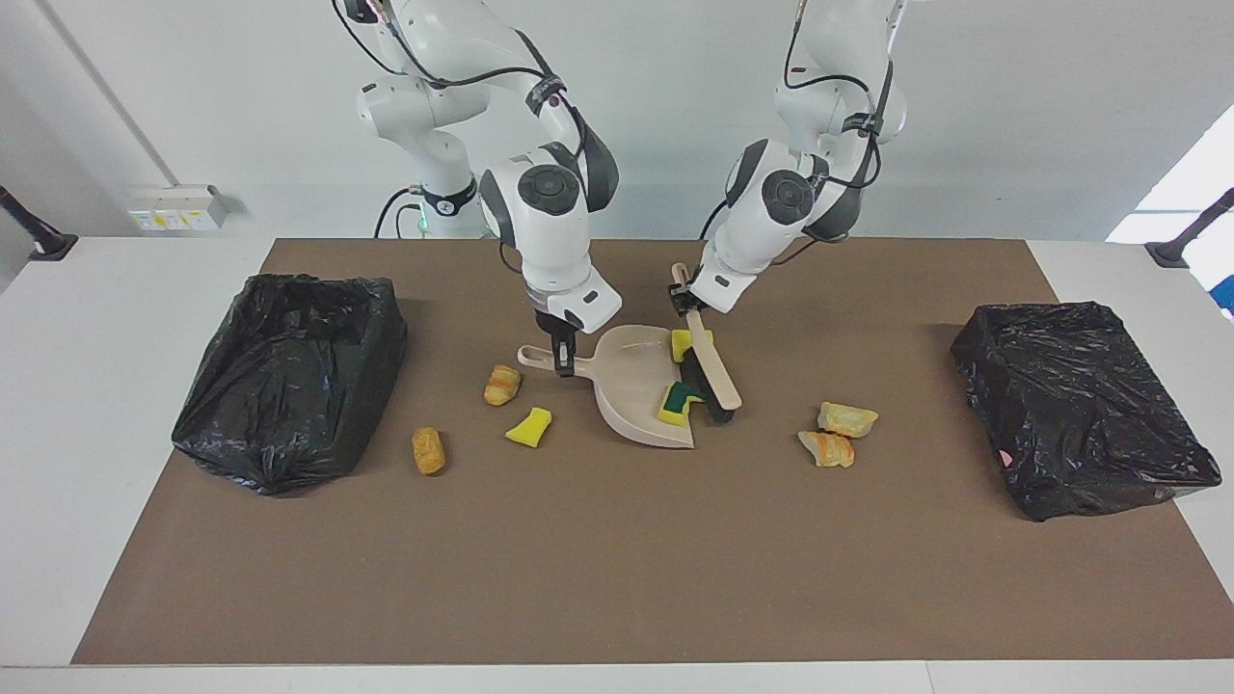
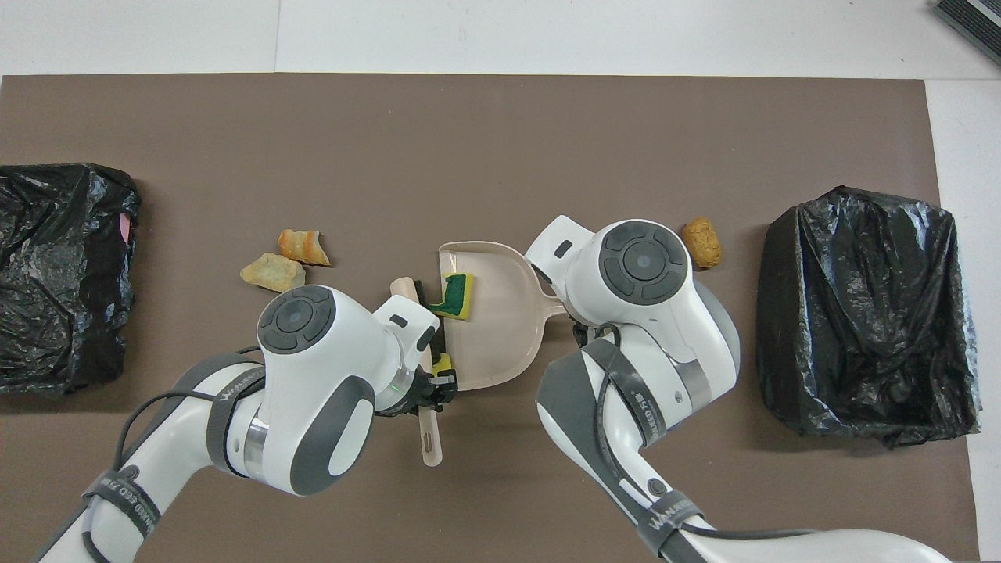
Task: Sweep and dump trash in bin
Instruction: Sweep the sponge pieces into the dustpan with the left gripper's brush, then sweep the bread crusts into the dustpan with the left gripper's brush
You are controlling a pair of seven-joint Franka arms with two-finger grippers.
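Note:
My right gripper (image 1: 562, 353) is shut on the handle of the beige dustpan (image 1: 636, 386), which lies flat on the mat. My left gripper (image 1: 688, 305) is shut on the beige hand brush (image 1: 713, 371); its dark bristles press at the pan's open mouth. A yellow-and-green sponge (image 1: 678, 400) (image 2: 456, 293) lies inside the pan. A yellow sponge chunk (image 1: 686, 340) (image 2: 443, 363) sits at the pan's lip by the brush. Other trash lies on the mat: a croissant piece (image 1: 502, 384), a yellow chunk (image 1: 529, 426), a bread piece (image 1: 428, 450) (image 2: 702, 241), and two orange-tan pieces (image 1: 847, 419) (image 1: 827, 449).
A bin lined with a black bag (image 1: 289, 376) stands at the right arm's end of the table. A second black-lined bin (image 1: 1080, 405) stands at the left arm's end. The brown mat (image 1: 617, 559) covers the table's middle.

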